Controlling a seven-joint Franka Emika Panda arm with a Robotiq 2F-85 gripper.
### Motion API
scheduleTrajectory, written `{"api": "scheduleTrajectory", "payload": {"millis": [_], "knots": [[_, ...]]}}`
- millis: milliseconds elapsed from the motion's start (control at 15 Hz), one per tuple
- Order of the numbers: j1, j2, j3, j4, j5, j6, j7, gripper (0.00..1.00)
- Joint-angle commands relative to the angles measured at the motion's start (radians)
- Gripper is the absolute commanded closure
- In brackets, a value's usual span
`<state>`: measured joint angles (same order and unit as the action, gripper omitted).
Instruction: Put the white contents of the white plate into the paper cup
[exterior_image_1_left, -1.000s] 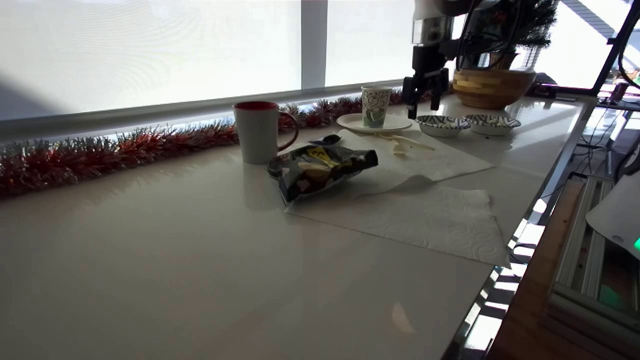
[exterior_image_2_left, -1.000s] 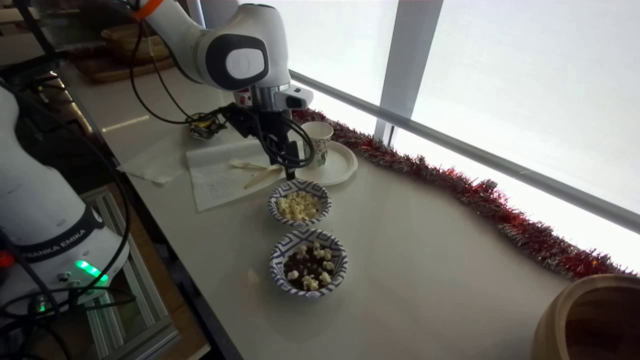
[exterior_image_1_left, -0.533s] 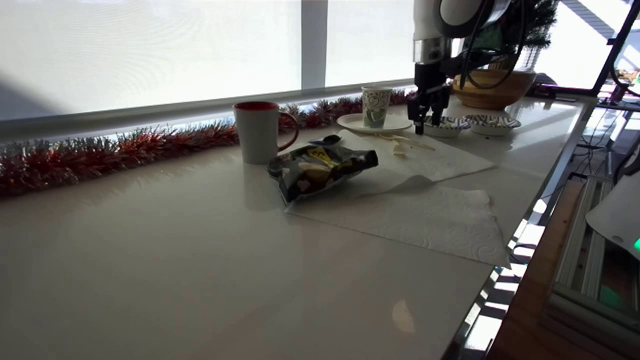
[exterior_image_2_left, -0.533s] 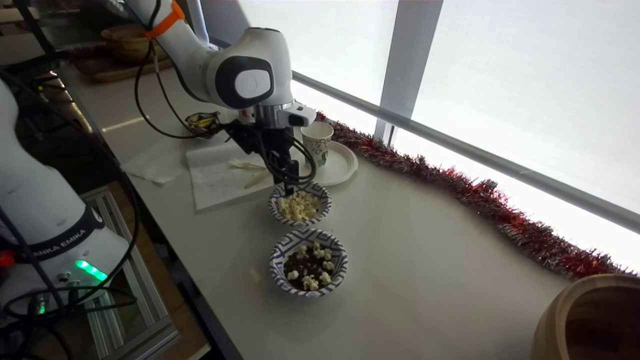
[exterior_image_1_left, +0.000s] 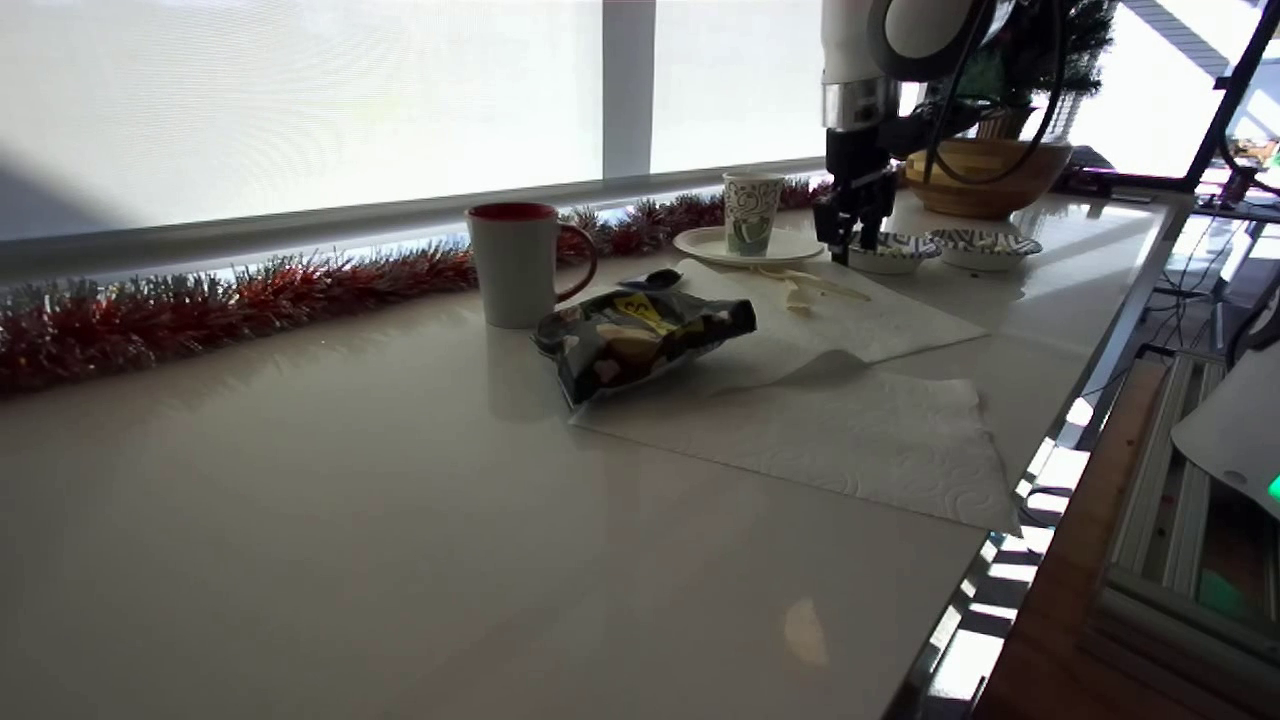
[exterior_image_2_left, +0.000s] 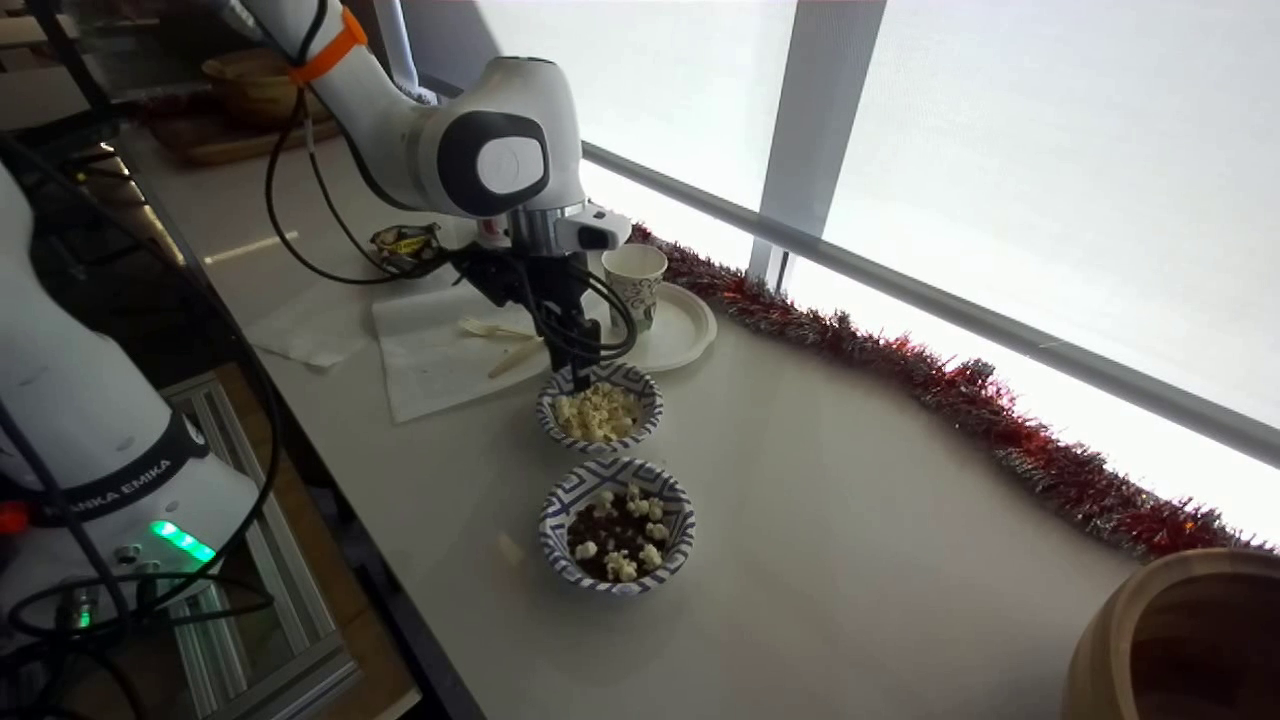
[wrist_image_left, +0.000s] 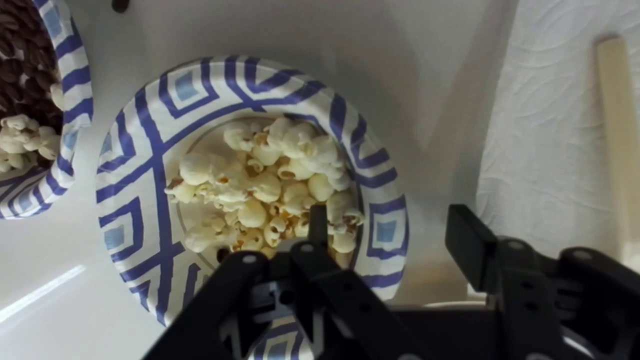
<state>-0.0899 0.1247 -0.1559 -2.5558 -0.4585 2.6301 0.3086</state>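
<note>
Left of the gripper (exterior_image_1_left: 854, 248) in an exterior view: paper cup (exterior_image_1_left: 752, 215), on the white plate (exterior_image_1_left: 700, 243). Gripper lowered within the last second; jaws parted, holding nothing, astride the rim of the patterned bowl (exterior_image_1_left: 898, 263) to its right. Popcorn (wrist_image_left: 270, 175), presumed white contents, remains inside; rim grasp judged next.

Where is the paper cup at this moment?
In an exterior view, the paper cup stands upright on the white plate, picture-left of the gripper, with the tinsel garland behind it.
</note>
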Motion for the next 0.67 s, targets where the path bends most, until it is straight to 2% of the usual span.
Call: {"api": "scheduleTrajectory", "payload": {"millis": [0,333,400,467,600], "knots": [[0.03,-0.006,-0.024,0.0,-0.11,0.009,0.071,0.4],[0.043,0.0,-0.022,0.0,-0.229,0.014,0.134,0.54],[0.044,0.003,-0.022,0.001,-0.248,0.017,0.144,0.61],[0.044,0.002,-0.021,0.001,-0.269,0.019,0.152,0.58],[0.043,0.004,-0.018,0.002,-0.291,0.017,0.162,0.64]]}}
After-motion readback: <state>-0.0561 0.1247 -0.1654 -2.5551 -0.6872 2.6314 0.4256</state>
